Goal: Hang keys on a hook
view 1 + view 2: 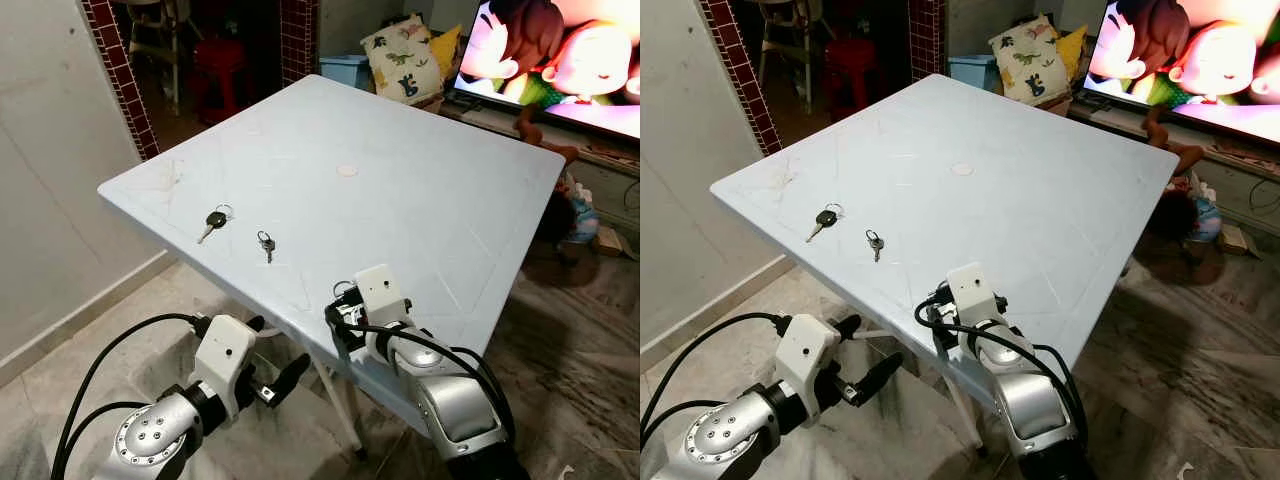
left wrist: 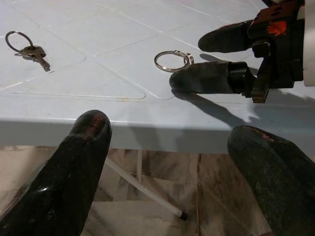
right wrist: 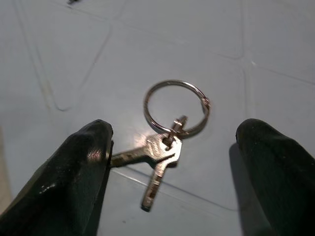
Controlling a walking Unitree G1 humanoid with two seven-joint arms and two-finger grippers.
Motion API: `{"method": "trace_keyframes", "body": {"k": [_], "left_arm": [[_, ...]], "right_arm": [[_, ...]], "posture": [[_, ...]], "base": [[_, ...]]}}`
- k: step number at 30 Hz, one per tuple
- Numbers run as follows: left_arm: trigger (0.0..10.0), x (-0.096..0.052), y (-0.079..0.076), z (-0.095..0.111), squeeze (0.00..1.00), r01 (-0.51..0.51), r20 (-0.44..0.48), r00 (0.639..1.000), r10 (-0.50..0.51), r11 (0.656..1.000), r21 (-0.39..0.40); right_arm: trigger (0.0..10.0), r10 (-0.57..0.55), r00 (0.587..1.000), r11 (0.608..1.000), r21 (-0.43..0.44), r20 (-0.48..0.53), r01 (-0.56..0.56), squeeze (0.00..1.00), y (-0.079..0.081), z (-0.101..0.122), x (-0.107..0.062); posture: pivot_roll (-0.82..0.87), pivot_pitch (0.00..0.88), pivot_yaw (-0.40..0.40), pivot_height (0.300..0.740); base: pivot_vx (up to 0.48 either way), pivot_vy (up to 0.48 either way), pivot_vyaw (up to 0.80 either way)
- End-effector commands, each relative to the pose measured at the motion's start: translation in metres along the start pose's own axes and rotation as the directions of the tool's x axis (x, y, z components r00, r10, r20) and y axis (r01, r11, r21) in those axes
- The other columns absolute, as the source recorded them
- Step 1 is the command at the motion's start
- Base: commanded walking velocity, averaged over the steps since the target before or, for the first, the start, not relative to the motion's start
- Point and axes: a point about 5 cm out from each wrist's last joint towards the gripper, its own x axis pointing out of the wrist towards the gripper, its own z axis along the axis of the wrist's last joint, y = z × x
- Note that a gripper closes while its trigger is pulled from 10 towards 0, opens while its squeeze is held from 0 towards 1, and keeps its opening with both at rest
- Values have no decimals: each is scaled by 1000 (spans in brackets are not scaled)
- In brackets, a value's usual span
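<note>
- Pale blue table [image 1: 430, 190] takes up the middle of the head views, one corner pointing toward the lower centre of frame.
- Right gripper [image 2: 209, 56] sits over the table's near edge, lower centre of the left eye view. Fingers spread apart, nothing pinched.
- Small key set on a ring [image 3: 170, 135] lies flat on the table between the right gripper's two black fingertips [image 3: 74, 167] in the right wrist view, ring toward the top of that frame, two keys fanned toward the lower left. One key tip looks close to the finger on the frame's left; contact can't be told.
- In the left wrist view the ring lies just beside the right gripper's lower finger, upper centre of frame.
- Left gripper [image 1: 275, 365] is in the lower left of the left eye view, below the table edge, off the tabletop. Fingers spread wide, holding nothing.
- Black-headed key [image 1: 213, 224] with its ring lies on the table, left of centre in the left eye view.
- Second small key set [image 1: 266, 243] lies just right of it, well apart from the right gripper.
- Small round white disc [image 1: 346, 171] sits near the table's middle.
- TV screen [image 1: 560, 60] with a cartoon in the upper right; printed cushion [image 1: 400, 55] at upper centre; red brick pillar [image 1: 120, 70] at upper left.
- Marble-look floor [image 1: 590, 350] at lower right.
</note>
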Motion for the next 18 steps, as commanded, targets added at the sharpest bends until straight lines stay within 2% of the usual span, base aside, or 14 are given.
{"method": "trace_keyframes", "body": {"k": [1,3,4,5,6,7,10,18], "left_arm": [[10000,-1,-3,2,0,7,0,1000,-7,1000,14],[10000,0,-4,3,0,7,2,1000,-7,1000,12],[10000,0,-4,3,0,7,3,1000,-7,1000,11],[10000,0,-4,3,0,7,3,1000,-7,1000,11],[10000,0,-5,3,0,8,3,1000,-8,1000,11],[10000,0,-5,3,0,8,2,1000,-8,1000,11],[10000,1,-4,3,0,8,4,1000,-8,1000,14],[10000,2,-4,4,0,6,4,1000,-6,1000,14]], "right_arm": [[10000,-13,1000,1000,-5,-2,13,0,-3,0,2],[10000,-17,1000,1000,-2,-6,17,0,-3,-2,3],[8118,-19,1000,1000,4,-9,19,0,-4,-2,4],[8118,-19,1000,1000,6,-10,19,0,-4,-3,4],[549,-21,1000,1000,20,-14,21,0,-5,-4,5],[0,-17,1000,999,32,-17,18,0,-5,-5,6],[0,-6,999,996,91,-41,10,0,-6,-12,8],[0,19,999,989,148,-51,-11,0,-6,-14,11]], "posture": [[132,20,-32,740],[133,24,-33,740],[132,24,-32,740],[132,24,-32,740],[131,26,-31,740],[131,26,-31,740],[132,28,-32,740],[132,29,-32,740]], "base": [[0,0,0],[0,0,0],[0,0,0],[0,0,0],[0,0,0],[0,0,0],[0,0,0],[0,0,0]]}}
